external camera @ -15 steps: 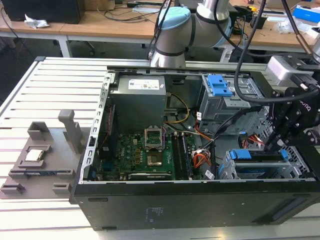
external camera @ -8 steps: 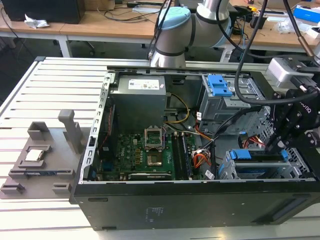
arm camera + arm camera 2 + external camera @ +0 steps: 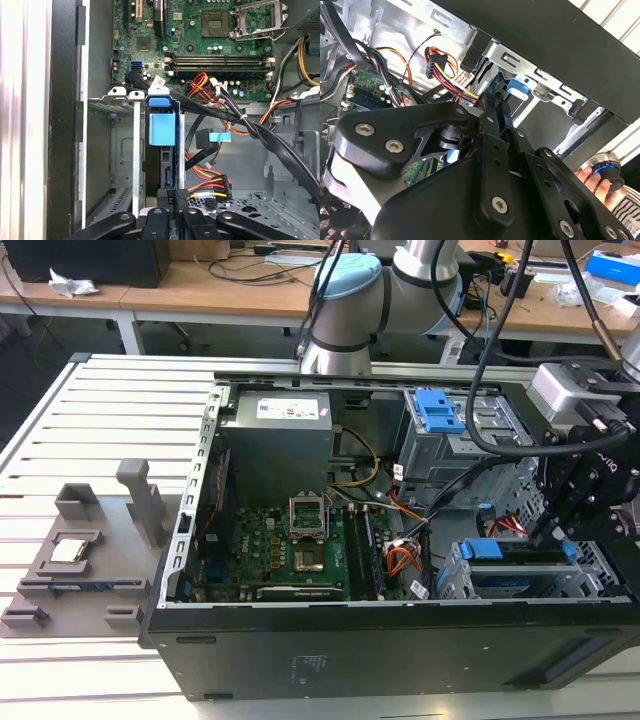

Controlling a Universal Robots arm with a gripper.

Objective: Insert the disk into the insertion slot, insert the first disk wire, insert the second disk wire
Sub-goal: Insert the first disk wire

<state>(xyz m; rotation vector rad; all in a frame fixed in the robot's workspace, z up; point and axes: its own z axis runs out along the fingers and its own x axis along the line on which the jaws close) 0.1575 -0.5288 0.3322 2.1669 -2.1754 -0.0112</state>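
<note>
Exterior view, from its left across to the jaws.

- Well away from the jaws, on the exterior view's left: the grey fixture (image 3: 90,550) lies on the slatted table (image 3: 120,410), outside the computer case (image 3: 350,650).
- Nearer, inside the case: the motherboard (image 3: 290,550), with the power supply (image 3: 275,445) beyond it. Both are well apart from the jaws.
- The taller bay with the blue latch (image 3: 437,410) stands beyond the jaws, untouched.
- At the jaws: the insertion slot (image 3: 455,575) holds the disk (image 3: 510,558) on edge, its blue carrier along the cage's rim. You cannot tell how deep it sits.
- Your gripper (image 3: 550,532) comes down on the disk's end at the exterior view's right.

Jaws, both wrist views:

- The gripper (image 3: 171,197) has its jaws drawn almost together. They pinch the wires' end at the thin dark edge of the disk (image 3: 162,127), whose blue tab is at the end far from the jaws.
- In the second wrist view the gripper (image 3: 495,102) shows the same narrow clench, with the disk's blue tab (image 3: 517,87) just past the tips.
- A red, yellow and black wire bundle (image 3: 217,182) with a black plug runs into the jaws, at the disk's end.
- A hand (image 3: 592,180) holds a blue-ringed knob (image 3: 605,167) outside the case, well behind the jaws.
</note>
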